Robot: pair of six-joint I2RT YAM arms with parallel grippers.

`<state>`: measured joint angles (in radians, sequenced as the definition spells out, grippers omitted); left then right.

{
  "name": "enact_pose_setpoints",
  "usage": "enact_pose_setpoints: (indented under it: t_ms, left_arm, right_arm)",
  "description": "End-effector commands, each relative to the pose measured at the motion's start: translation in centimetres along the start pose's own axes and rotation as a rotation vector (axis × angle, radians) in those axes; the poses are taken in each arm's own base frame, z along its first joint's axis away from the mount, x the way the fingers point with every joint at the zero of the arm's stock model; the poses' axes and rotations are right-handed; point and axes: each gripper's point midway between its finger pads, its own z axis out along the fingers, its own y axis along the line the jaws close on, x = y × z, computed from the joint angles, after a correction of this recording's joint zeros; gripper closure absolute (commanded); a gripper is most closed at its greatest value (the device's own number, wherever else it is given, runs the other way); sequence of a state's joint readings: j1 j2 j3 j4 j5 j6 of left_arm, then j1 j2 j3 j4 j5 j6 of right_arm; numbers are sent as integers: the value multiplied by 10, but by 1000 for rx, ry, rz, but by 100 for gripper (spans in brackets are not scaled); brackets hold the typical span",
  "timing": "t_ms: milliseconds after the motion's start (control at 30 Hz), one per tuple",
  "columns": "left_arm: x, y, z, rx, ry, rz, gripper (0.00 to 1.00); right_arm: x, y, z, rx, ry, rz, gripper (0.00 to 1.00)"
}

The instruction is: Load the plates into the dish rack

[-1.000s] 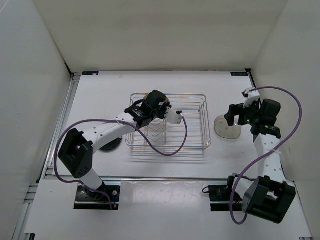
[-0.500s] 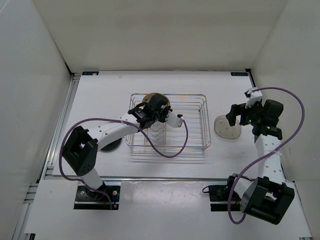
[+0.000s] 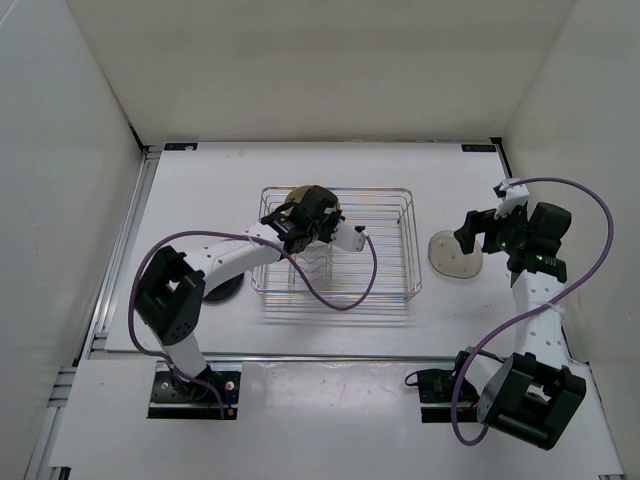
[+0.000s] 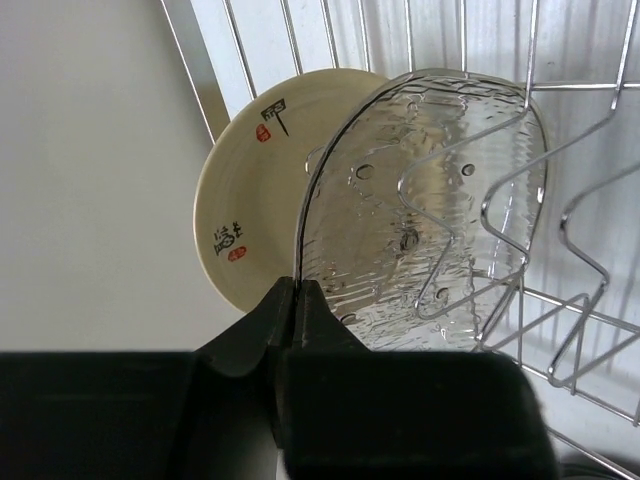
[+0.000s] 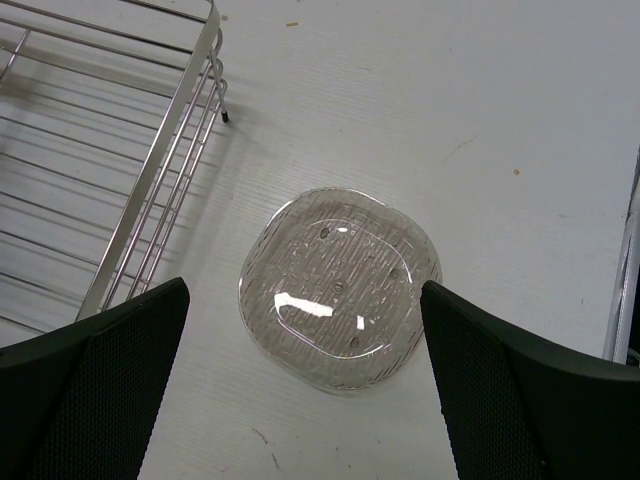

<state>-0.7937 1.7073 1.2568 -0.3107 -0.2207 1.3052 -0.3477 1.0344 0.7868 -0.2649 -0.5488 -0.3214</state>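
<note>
My left gripper (image 3: 300,220) is shut on the rim of a translucent smoky-grey plate (image 4: 430,210), held on edge inside the dish rack (image 3: 410,245) at its back left, against the V-shaped dividers (image 4: 487,215). A tan plate (image 4: 245,200) with red and black marks stands just behind it, also seen from above (image 3: 297,194). A second translucent plate (image 5: 340,285) lies flat on the table right of the rack (image 5: 165,150). My right gripper (image 5: 305,290) hovers over it, open, fingers either side. A black plate (image 3: 222,291) lies left of the rack, partly under my left arm.
White walls enclose the table at the back and both sides. A metal rail (image 3: 120,240) runs along the left edge. Purple cables (image 3: 340,300) loop from both arms, the left one hanging over the rack's front.
My left gripper has lowered the translucent plate at the rack's back left, and the tan plate still shows beside it. The right gripper has barely moved, still open.
</note>
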Motion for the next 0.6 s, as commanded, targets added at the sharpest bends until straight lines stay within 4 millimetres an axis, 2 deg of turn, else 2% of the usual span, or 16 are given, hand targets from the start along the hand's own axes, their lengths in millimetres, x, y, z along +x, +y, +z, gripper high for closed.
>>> enact_pose_setpoints:
  t_ms: [0,33,133,167,333,433,500,533,567]
  left_arm:
    - [-5,18,-2,-35,-18,-40,85]
    - [-3,15,1,-30,-5,-38,77]
    - [-2,20,-1,-43,3,-50,69]
    - [-2,22,-4,-51,1,-61,62]
    - [3,33,-17,-92,20,-90,49]
    - [8,49,-38,-149,25,-138,39]
    - [11,50,-48,-166,30,-155,35]
    - [14,61,-65,-210,27,-176,33]
    - [18,64,-73,-230,40,-194,29]
  right_arm:
    - [-9,2,-3,-11,-37,-14,0]
    - [-9,2,-3,-11,-37,-14,0]
    - [-8,0,-3,-2,-35,-22,0]
    - [-8,0,-3,-2,-35,-23,0]
    - [-6,-6,-3,33,-23,-31,0]
    - [-4,-17,-5,79,-10,-48,0]
    - [2,-22,-6,99,11,-43,0]
    - [3,-24,-6,109,15,-42,0]
    - [3,-27,-7,122,20,-56,0]
